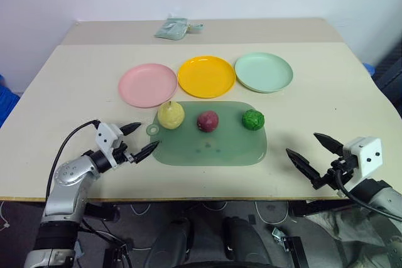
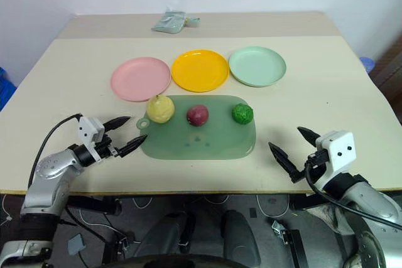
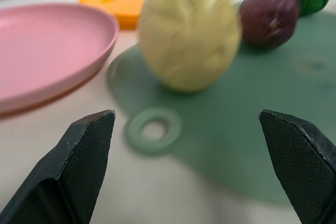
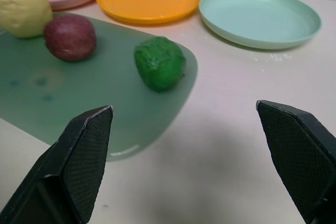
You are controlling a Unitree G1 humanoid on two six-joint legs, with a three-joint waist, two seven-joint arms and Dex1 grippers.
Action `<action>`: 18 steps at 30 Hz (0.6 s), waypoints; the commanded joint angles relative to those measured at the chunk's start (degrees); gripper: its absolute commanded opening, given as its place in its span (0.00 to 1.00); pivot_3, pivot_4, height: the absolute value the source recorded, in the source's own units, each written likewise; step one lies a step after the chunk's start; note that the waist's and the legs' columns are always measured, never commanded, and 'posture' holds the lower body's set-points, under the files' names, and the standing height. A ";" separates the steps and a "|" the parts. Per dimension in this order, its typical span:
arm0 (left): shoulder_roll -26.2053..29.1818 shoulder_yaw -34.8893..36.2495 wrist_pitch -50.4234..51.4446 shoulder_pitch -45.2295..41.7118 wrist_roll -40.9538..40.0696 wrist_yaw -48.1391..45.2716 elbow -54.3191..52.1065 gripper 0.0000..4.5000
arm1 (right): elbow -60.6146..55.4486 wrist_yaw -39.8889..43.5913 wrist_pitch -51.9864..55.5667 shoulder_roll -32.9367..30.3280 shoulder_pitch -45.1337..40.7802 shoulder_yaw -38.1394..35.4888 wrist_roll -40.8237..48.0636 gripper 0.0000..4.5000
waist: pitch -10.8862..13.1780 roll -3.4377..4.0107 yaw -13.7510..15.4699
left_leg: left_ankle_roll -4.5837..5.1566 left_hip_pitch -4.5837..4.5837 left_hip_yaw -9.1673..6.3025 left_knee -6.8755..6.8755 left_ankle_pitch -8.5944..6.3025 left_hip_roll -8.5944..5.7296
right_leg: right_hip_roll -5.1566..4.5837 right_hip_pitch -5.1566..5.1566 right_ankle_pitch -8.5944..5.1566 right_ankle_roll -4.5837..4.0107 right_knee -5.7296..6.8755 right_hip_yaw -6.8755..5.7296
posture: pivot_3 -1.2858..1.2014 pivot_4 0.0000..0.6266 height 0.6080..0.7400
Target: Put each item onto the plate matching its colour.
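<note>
1. Our left gripper (image 1: 138,140), jaws wide and empty, sits just beside the green mat (image 1: 213,145); our right gripper (image 1: 315,153) likewise.
2. On the mat: yellow pear (image 1: 170,115), red-purple fruit (image 1: 207,120), green ball (image 1: 252,119).
3. Beyond the mat, the pink plate (image 1: 147,84), yellow plate (image 1: 206,76) and mint plate (image 1: 264,71) are bare; we've placed nothing.

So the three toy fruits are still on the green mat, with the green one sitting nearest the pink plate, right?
Not quite: in the left eye view the yellow pear sits nearest the pink plate. The bumpy green ball lies at the mat's other end, nearest the mint green plate.
</note>
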 commanded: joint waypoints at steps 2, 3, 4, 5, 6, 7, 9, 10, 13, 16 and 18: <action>-0.06 1.43 -7.19 -5.85 1.17 -2.67 11.89 1.00 | -2.24 -1.04 0.44 -0.41 -0.76 -0.37 0.73 0.99 | 0.00 0.00 0.11 | 0.03 0.02 0.01 -0.01 -0.01 0.00 | 0.00 0.02 0.00 0.00 -0.03 0.00 | 0.52 0.24 1.00; -0.31 1.40 -9.11 -7.72 1.70 -3.31 16.40 1.00 | -2.29 -1.24 0.62 -0.40 -1.06 -0.07 0.77 0.99 | -0.02 -0.01 0.13 | 0.02 -0.01 -0.01 0.02 -0.01 0.00 | 0.00 -0.01 0.01 0.00 0.00 -0.03 | 0.52 0.24 1.00; -0.46 1.35 -10.82 -9.18 2.07 -3.95 20.10 1.00 | -2.36 -1.39 0.76 -0.37 -1.27 0.11 0.82 0.99 | -0.02 -0.02 0.04 | 0.03 0.01 -0.01 0.03 0.00 0.00 | 0.00 -0.01 0.03 0.03 0.01 -0.04 | 0.52 0.24 1.00; -0.54 1.43 -12.55 -10.11 2.25 -4.69 23.04 1.00 | -2.28 -1.45 0.81 -0.41 -1.52 0.24 0.80 0.99 | -0.03 -0.02 0.02 | 0.04 0.01 -0.01 0.03 0.01 0.00 | 0.00 0.00 0.04 0.05 0.01 -0.04 | 0.52 0.24 1.00; -0.58 1.57 -14.00 -10.77 2.35 -5.28 25.29 1.00 | -2.20 -1.47 0.80 -0.46 -1.74 0.31 0.79 0.99 | -0.03 -0.02 0.01 | 0.07 0.01 -0.01 0.02 0.02 -0.01 | 0.00 0.00 0.06 0.09 0.01 -0.04 | 0.52 0.24 1.00; -0.65 1.71 -15.43 -11.15 2.45 -5.77 27.20 1.00 | -2.11 -1.55 0.83 -0.41 -1.97 0.42 0.80 0.99 | -0.04 -0.01 0.00 | 0.12 0.00 0.00 0.00 0.04 -0.01 | 0.00 -0.01 0.09 0.14 -0.01 -0.03 | 0.52 0.24 1.00; -1.19 1.51 -17.25 -10.07 2.48 -6.16 26.69 1.00 | -1.25 -1.53 0.44 -0.24 -2.47 0.98 0.26 0.99 | -0.07 0.04 -0.12 | 0.14 0.01 0.00 -0.02 0.04 -0.01 | -0.01 -0.02 0.12 0.19 -0.01 -0.02 | 0.52 0.24 1.00; -1.53 1.23 -16.82 -8.22 2.10 -5.73 22.97 1.00 | -0.85 -1.48 0.19 -0.13 -2.58 1.30 -0.09 0.99 | -0.09 0.08 -0.14 | 0.14 0.01 0.00 -0.03 0.04 0.00 | -0.01 -0.03 0.12 0.19 0.00 -0.02 | 0.52 0.24 1.00; -2.06 0.88 -14.34 -3.43 1.14 -4.47 13.41 1.00 | -0.57 -1.55 0.19 -0.17 -3.29 1.99 -0.23 0.99 | -0.10 0.09 -0.14 | 0.15 0.01 0.02 -0.07 0.02 0.00 | -0.02 -0.03 0.11 0.18 -0.01 0.04 | 0.52 0.24 1.00; -2.10 0.42 -9.49 -0.17 0.86 -1.68 2.75 1.00 | 0.00 -1.71 0.12 -0.25 -4.41 2.59 -0.27 0.99 | -0.08 0.05 -0.05 | 0.11 0.00 0.02 -0.03 -0.01 0.00 | -0.02 -0.02 0.04 0.05 -0.01 0.04 | 0.52 0.24 1.00; -1.98 0.39 -6.15 2.30 0.65 0.53 -4.36 1.00 | 1.02 -1.42 -0.51 -0.07 -4.92 3.30 -0.89 0.99 | -0.06 0.00 0.07 | 0.07 -0.01 0.01 0.02 -0.03 0.00 | -0.02 0.01 0.02 0.01 -0.01 0.03 | 0.52 0.24 1.00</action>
